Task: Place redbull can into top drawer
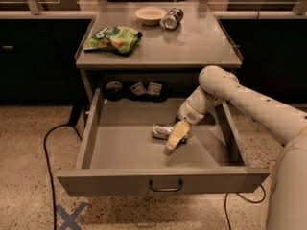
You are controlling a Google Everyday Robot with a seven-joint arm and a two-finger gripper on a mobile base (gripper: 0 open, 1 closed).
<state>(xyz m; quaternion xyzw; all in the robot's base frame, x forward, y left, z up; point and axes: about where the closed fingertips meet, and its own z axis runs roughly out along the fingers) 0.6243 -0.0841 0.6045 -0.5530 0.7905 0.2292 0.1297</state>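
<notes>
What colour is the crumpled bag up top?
Green-and-white bag, camera view. The gripper is in the top drawer by the redbull can.

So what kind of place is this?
Likely an office kitchen or test lab: counter behind, chip bag and bowl on the table, tape X on the floor. Gripper sits in the drawer by the redbull can.

Table — bowl, can, bag — claw below

We're standing in a test kitchen: dark cabinets lining the wall, tape cross marking the speckled floor, gripper hanging inside the open drawer.
</notes>
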